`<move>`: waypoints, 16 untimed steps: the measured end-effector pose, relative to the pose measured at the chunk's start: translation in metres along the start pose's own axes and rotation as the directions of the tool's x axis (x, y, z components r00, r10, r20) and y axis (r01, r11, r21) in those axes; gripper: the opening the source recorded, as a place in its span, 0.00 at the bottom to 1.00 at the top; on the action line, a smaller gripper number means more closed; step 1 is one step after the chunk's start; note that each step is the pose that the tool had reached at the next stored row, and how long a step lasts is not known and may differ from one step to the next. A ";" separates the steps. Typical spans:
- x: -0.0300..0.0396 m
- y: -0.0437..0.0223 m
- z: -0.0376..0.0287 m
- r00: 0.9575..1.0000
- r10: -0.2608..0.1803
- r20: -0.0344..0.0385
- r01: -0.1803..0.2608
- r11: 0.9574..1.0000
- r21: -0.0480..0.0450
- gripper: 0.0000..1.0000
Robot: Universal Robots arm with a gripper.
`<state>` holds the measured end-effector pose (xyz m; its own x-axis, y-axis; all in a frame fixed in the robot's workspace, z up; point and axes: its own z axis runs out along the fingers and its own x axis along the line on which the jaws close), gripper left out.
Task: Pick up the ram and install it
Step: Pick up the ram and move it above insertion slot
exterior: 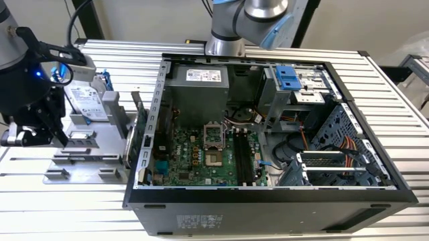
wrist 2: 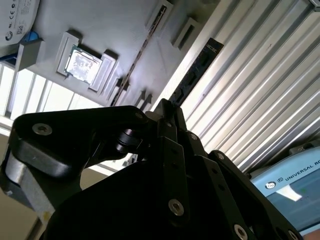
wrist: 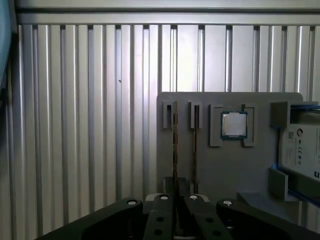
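At the exterior view's left, the gripper is positioned over the grey parts tray, beside the open PC case. Fingers are seen drawn together w/ the ram between them in both wrist views. Another ram stick is seated on edge in a tray slot, seen edge-on as a thin line, apart from the gripper. The processor chip is seated in the recess next to it, w/ the hard drive beyond.
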<state>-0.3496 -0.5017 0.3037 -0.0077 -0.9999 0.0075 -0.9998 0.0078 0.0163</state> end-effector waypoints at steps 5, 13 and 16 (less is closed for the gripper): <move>0.0001 0.0001 -0.0046 1.000 0.000 0.001 0.000 1.000 0.000 0.00; 0.0001 0.0002 -0.0120 1.000 0.000 0.003 0.000 1.000 0.000 0.00; 0.0001 0.0002 -0.0146 1.000 0.000 0.003 0.000 1.000 0.000 0.00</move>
<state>-0.3496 -0.5017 0.3183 -0.0077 -1.0000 0.0042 -0.9998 0.0078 0.0164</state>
